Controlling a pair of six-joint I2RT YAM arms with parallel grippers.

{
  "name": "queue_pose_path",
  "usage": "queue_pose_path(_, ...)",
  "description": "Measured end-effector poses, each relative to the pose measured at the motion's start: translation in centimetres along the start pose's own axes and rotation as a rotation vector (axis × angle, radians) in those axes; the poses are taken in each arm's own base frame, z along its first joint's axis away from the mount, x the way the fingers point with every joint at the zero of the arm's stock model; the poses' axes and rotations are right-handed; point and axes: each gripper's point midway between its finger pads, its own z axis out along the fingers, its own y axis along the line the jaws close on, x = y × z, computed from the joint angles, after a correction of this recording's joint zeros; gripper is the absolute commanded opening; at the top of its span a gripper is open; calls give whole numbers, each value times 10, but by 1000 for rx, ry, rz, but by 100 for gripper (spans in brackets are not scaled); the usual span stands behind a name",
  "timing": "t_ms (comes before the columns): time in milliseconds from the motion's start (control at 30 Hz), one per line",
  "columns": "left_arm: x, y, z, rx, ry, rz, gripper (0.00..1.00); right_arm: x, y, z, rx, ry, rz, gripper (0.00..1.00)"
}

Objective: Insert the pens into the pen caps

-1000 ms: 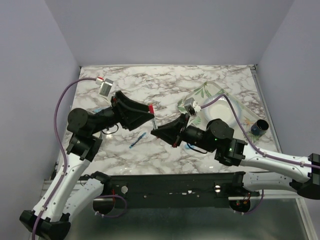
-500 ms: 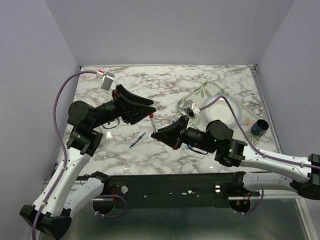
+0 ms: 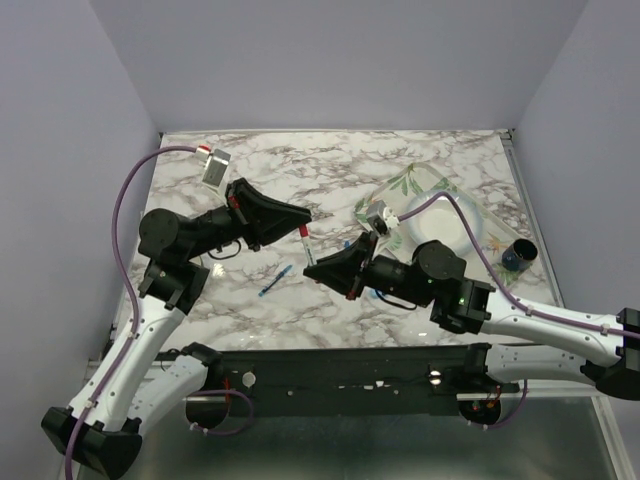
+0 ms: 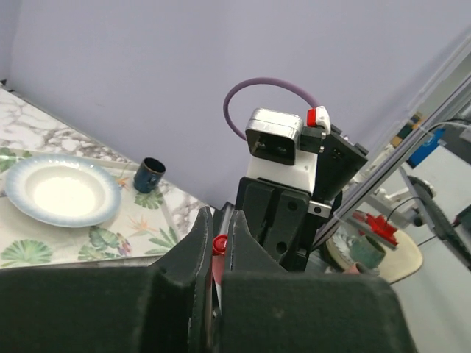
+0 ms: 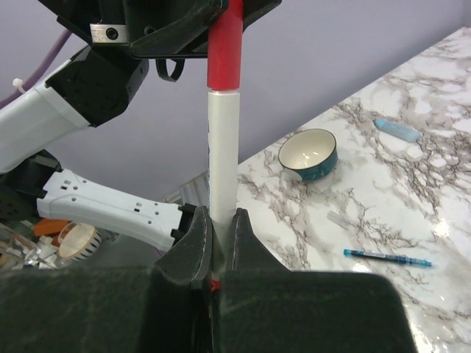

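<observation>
A white pen (image 5: pixel 223 154) stands upright in my right gripper (image 5: pixel 221 220), which is shut on its lower barrel. A red pen cap (image 5: pixel 224 44) sits on the pen's upper end. My left gripper (image 4: pixel 218 235) is shut on that red cap (image 4: pixel 218 245), which shows between its jaws. In the top view the pen (image 3: pixel 304 250) spans the gap between the left gripper (image 3: pixel 302 217) and the right gripper (image 3: pixel 310 267). A blue pen (image 3: pixel 273 281) lies on the marble below them. A light blue cap (image 5: pixel 396 130) lies farther off on the table.
A white plate (image 3: pixel 440 225) rests on the floral tray (image 3: pixel 400 185) at the right. A dark round cup (image 3: pixel 518 254) stands near the table's right edge. A teal bowl (image 5: pixel 308 154) sits by the left arm.
My left gripper's jaws were open beside the pen's red-capped end and have now shut on the cap. The right gripper and pen have barely moved.
</observation>
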Motion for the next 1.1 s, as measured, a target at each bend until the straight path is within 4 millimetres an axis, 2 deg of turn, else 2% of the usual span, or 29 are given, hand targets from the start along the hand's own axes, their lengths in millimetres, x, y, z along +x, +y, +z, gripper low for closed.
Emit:
queue_pose_path(267,9,-2,-6,37,-27,-42,0,5,-3,0,12,26,-2,1)
queue_pose_path(467,0,-16,-7,84,-72,-101,0,-7,9,1,-25,26,-24,1)
queue_pose_path(800,-7,-24,-18,66,-173,-143,0,-12,20,4,-56,55,-43,1)
queue_pose_path(1100,-10,-18,-14,20,-219,-159,0,-17,16,10,-26,75,-92,1)
